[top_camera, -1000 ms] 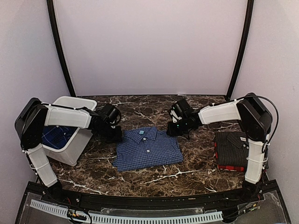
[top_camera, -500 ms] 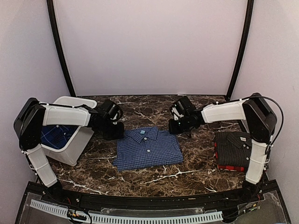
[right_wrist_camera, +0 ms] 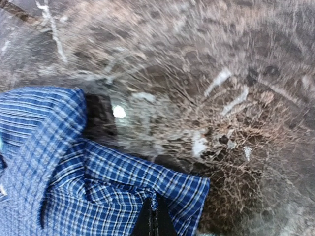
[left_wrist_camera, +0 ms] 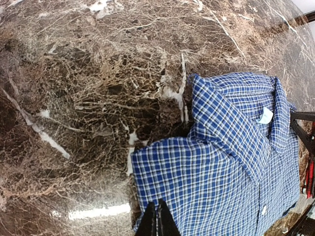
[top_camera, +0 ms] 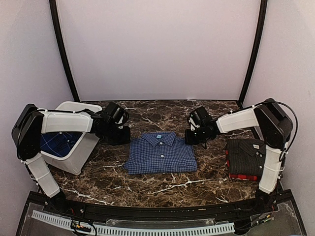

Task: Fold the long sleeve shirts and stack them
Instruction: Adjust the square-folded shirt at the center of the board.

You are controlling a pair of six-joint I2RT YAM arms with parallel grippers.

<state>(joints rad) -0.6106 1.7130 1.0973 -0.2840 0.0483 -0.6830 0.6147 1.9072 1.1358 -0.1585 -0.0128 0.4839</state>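
Note:
A folded blue-and-white check shirt (top_camera: 160, 153) lies collar-up in the middle of the marble table. My left gripper (top_camera: 127, 141) is at the shirt's far left corner. In the left wrist view the left gripper (left_wrist_camera: 158, 209) is shut on the edge of the check cloth (left_wrist_camera: 221, 172). My right gripper (top_camera: 188, 140) is at the far right corner. The right wrist view shows the right gripper (right_wrist_camera: 154, 206) pinching a fold of the check shirt (right_wrist_camera: 74, 196). At the right, a black pinstripe shirt (top_camera: 244, 153) lies folded on a red-and-black plaid shirt (top_camera: 241, 176).
A white plastic bin (top_camera: 74, 160) lies tipped at the left, just behind my left arm, with dark blue checked cloth (top_camera: 54, 142) inside it. Black frame posts (top_camera: 63, 54) stand at both back corners. A rail (top_camera: 147, 229) runs along the table's near edge.
Both grippers closed on the check shirt's far corners, then shifted it a little to the right; its top edge now sits straighter. The right gripper moved a little to the right.

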